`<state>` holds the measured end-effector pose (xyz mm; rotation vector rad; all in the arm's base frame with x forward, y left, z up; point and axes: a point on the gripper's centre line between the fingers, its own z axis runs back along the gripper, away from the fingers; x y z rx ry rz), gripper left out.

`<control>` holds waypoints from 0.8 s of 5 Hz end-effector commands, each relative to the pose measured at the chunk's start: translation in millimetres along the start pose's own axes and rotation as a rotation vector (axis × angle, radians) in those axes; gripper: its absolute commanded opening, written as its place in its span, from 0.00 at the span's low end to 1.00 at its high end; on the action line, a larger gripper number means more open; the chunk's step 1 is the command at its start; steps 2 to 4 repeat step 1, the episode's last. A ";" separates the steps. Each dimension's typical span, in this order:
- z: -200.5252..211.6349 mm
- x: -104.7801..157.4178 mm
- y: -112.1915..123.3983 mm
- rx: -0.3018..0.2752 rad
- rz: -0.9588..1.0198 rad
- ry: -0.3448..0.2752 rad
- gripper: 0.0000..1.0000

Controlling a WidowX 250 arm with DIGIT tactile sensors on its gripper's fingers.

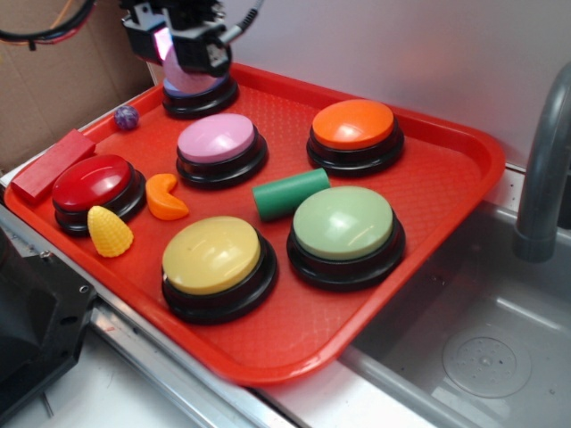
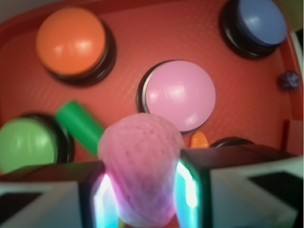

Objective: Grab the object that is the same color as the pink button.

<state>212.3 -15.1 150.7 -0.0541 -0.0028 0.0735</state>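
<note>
Wrist view shows the gripper (image 2: 142, 194) clamped on the pink ball (image 2: 141, 166) at lower centre, raised above the red tray (image 2: 142, 38); the pink button (image 2: 179, 94) sits mid-frame. Exterior view shows a steel sink (image 1: 482, 357) lower right.

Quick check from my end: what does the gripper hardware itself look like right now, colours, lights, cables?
The gripper has blocky fingers, black-framed with pale grey faces in the wrist view. Their inner pads glow with pink, green and cyan light. In the exterior view the gripper head is black with a pink-lit patch, and a grey cable runs off its upper right. Black and red cables hang at the upper left.
</note>
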 end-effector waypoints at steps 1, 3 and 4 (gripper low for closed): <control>28.6 -3.7 29.2 0.012 0.105 -0.081 0.00; 28.6 -3.7 29.2 0.012 0.105 -0.081 0.00; 28.6 -3.7 29.2 0.012 0.105 -0.081 0.00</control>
